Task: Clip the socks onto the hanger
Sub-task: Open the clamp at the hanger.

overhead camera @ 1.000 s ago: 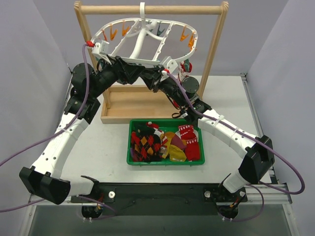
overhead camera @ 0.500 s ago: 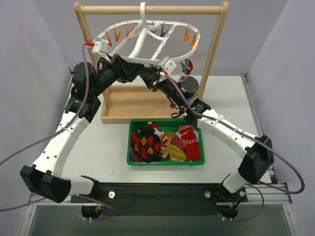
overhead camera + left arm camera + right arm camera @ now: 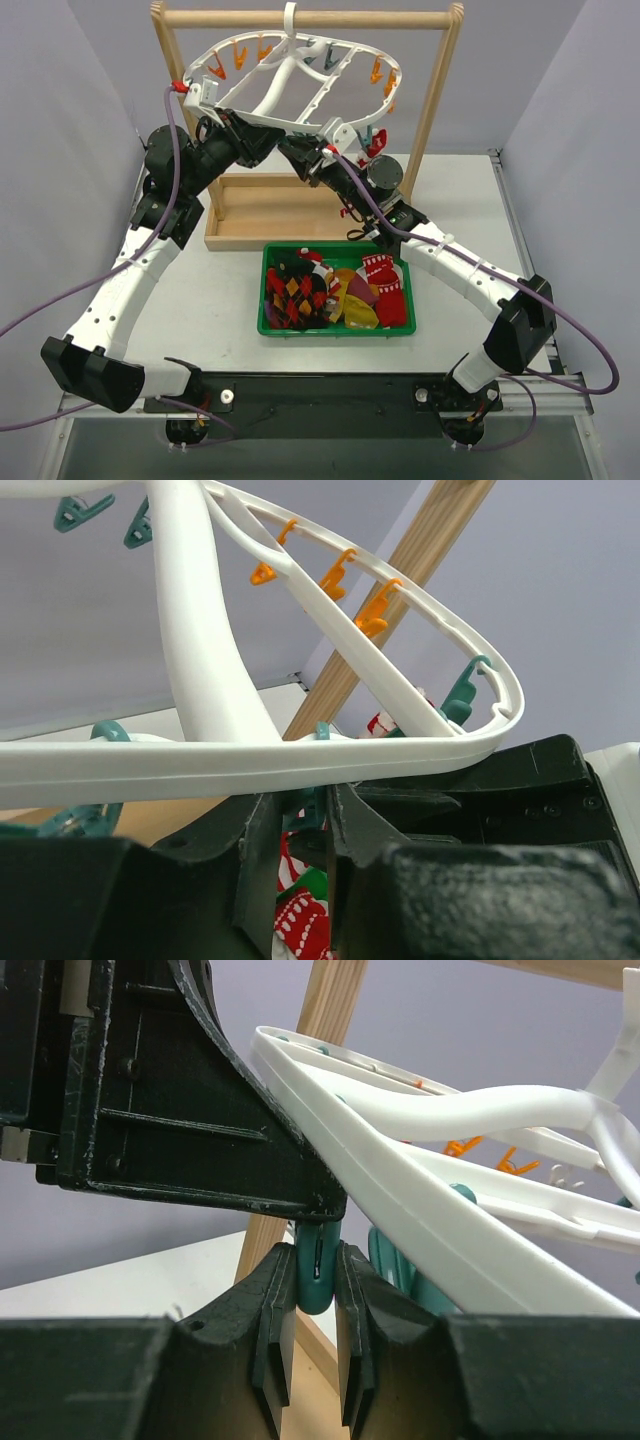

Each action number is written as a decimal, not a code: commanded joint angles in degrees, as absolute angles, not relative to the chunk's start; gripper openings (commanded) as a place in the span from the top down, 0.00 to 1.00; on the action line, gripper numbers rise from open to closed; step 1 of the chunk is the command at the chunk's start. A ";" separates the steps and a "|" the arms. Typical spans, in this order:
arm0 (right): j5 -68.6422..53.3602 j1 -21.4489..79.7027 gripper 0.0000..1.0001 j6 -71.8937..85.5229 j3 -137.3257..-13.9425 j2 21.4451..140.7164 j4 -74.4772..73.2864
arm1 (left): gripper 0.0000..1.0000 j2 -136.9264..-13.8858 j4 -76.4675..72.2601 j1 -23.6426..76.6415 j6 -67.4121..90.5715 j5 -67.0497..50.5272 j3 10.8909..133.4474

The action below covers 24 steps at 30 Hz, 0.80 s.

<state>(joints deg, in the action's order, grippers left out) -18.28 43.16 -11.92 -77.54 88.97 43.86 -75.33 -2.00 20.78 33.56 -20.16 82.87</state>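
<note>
pale grey walls stand around a light table [image 3: 220,290], and at its far side a wooden rack [image 3: 310,18] carries the hanger [image 3: 283,85] by its hook, with the white frame tilted. from the left, the left gripper [image 3: 262,138] reaches up to the near rim of the hanger. in the left wrist view its fingers [image 3: 255,870] stand close, with a narrow gap just under the rim, and i cannot tell if they clamp something. just right of it the right gripper [image 3: 298,152] meets the same rim, its jaws pressed together on a teal clip [image 3: 318,1250] which hangs under the rim. nearer to the arms, the other socks [image 3: 330,290] lie in a heap inside a green bin [image 3: 335,331] on the table, well apart from the red and white one on the hanger.
</note>
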 commanded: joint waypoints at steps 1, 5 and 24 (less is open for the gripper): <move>-21.62 44.38 1.00 -13.36 -79.54 89.03 47.81 | 0.83 -75.50 -6.15 20.39 35.33 -19.51 86.04; -20.31 44.47 0.89 -13.10 -78.84 88.51 47.99 | 0.92 -75.41 -6.24 20.39 35.51 -19.86 86.22; -14.86 43.50 0.51 -8.01 -57.67 68.39 39.47 | 1.00 -73.74 -4.22 20.57 31.65 -21.71 86.05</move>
<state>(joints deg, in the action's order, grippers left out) -16.10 43.48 -10.24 -61.82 75.44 41.39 -75.18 -1.96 20.62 33.61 -21.65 83.50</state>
